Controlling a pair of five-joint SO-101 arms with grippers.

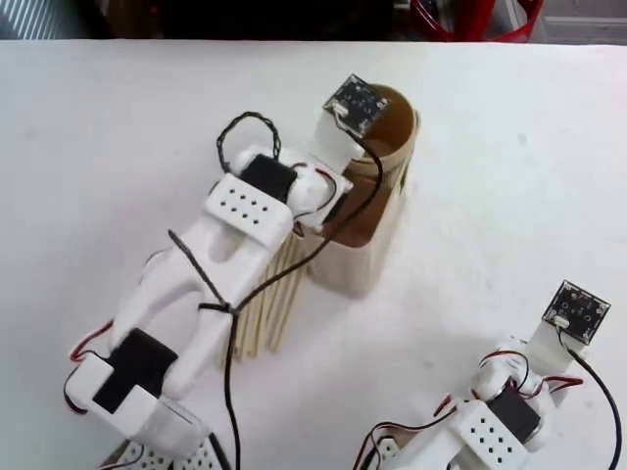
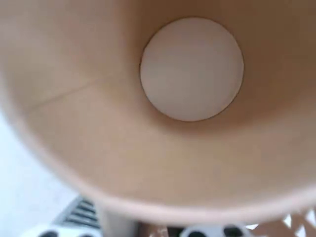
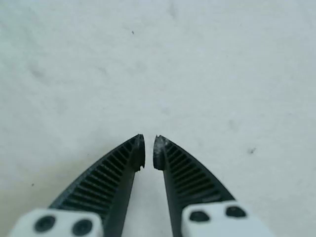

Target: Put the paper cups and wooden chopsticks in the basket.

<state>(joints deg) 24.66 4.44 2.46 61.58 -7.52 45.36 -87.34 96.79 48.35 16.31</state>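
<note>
A brown paper cup (image 1: 400,137) hangs tilted over the far end of the cream basket (image 1: 367,264), held at its rim by my left arm (image 1: 250,206). The left wrist view looks straight into that paper cup (image 2: 98,148) down to its white bottom (image 2: 191,69). More brown shows inside the basket, under the wrist. Several wooden chopsticks (image 1: 272,304) lie on the table beside the basket, partly under the left arm. My right gripper (image 3: 149,150) sits shut over bare table with nothing between its fingers; its arm (image 1: 509,411) is at the front right.
The white table (image 1: 509,176) stretches open to the right of the basket and at the far left. A red object (image 1: 470,20) sits beyond the table's far edge.
</note>
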